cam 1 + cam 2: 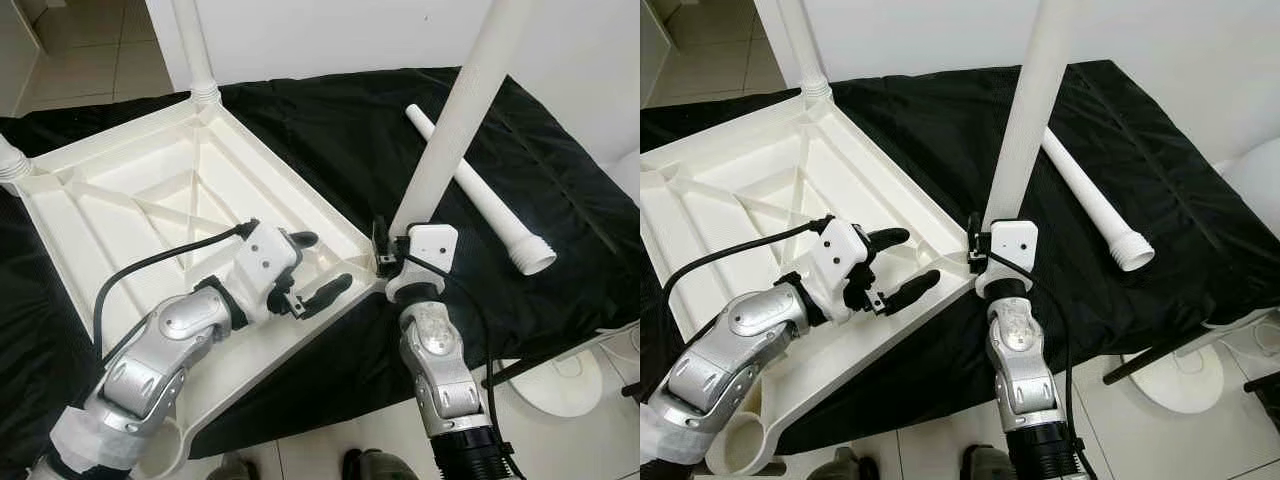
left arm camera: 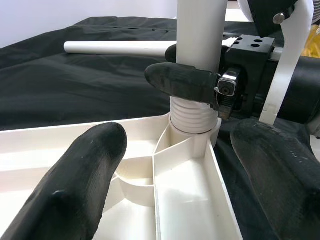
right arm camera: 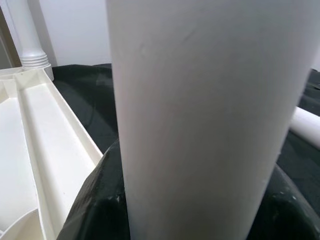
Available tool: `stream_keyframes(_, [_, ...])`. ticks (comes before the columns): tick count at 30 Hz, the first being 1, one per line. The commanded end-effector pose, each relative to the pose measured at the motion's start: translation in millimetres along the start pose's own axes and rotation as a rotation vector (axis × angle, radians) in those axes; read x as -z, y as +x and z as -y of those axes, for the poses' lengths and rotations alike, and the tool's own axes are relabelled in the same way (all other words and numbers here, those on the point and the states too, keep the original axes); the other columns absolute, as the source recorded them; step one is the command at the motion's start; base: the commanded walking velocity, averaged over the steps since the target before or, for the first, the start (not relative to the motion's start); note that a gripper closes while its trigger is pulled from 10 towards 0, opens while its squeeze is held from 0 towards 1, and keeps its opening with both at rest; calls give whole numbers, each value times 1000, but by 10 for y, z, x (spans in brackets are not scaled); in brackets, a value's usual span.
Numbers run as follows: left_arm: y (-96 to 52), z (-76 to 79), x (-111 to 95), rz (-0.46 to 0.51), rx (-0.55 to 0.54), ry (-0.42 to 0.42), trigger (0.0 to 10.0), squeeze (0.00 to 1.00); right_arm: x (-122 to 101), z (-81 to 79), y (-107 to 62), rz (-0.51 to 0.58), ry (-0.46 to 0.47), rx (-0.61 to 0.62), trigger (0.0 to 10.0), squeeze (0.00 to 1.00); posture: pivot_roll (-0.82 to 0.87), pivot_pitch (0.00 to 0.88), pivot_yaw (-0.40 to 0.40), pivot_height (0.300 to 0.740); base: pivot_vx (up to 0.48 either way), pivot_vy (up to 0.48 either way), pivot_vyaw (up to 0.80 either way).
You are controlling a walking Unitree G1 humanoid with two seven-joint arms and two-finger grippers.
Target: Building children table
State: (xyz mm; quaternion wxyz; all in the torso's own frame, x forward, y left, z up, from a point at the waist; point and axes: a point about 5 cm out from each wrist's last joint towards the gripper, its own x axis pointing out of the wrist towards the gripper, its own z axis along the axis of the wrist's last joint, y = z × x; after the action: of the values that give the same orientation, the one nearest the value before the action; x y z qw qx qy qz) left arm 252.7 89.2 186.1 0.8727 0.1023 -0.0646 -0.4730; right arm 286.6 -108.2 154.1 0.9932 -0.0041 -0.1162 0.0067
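A white plastic table top (image 1: 150,200) lies upside down on a black cloth (image 1: 340,130). A white leg (image 1: 455,130) stands in its near right corner socket (image 2: 192,125), threaded end down. My right gripper (image 1: 385,245) is shut on that leg just above the socket; one black finger (image 2: 185,80) wraps the leg. My left gripper (image 1: 310,270) hovers open over the table top's rim beside that corner, holding nothing. Another leg (image 1: 195,50) stands in the far corner, and a third leg's base (image 1: 10,160) shows at the left corner. A loose leg (image 1: 480,190) lies on the cloth.
The cloth-covered surface ends near the bottom right, where a white round stand base (image 1: 560,385) sits on the tiled floor. A white wall is behind. The table top's near left corner socket (image 1: 165,450) overhangs the edge.
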Motion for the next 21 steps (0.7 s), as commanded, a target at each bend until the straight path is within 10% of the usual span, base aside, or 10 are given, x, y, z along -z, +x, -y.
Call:
stream_keyframes(1, [-10,9,22,-10,41,8,10000,0,186,74,-48,-95,-12,50,10000,0,-63,108,10,740,0,0,0])
stream_keyframes(4, [-13,12,22,-10,40,8,10000,0,170,70,-41,-85,-10,49,10000,0,-63,107,10,740,0,0,0])
stream_keyframes(5, [-12,15,23,-9,40,7,10000,0,159,81,-37,-76,4,47,10000,153,-63,106,11,740,0,0,0])
stream_keyframes(6, [-13,19,23,-9,41,7,10000,0,139,105,-35,-57,15,40,10000,1000,-64,105,11,740,0,0,0])
stream_keyframes(13, [-2,23,21,-6,46,8,10000,0,92,256,3,-14,-17,31,10000,1000,-66,98,13,740,0,0,0])
stream_keyframes(14, [0,23,21,-5,47,9,10000,0,87,273,15,-11,-21,16,10000,835,-67,96,12,740,0,0,0])
stream_keyframes(15, [2,23,20,-5,48,10,10000,0,79,286,25,-6,-27,1,10000,4,-67,96,12,740,0,0,0])
stream_keyframes(21, [10,20,19,-3,49,12,10000,0,35,332,74,17,1,-104,10000,0,-70,89,15,740,0,0,0])
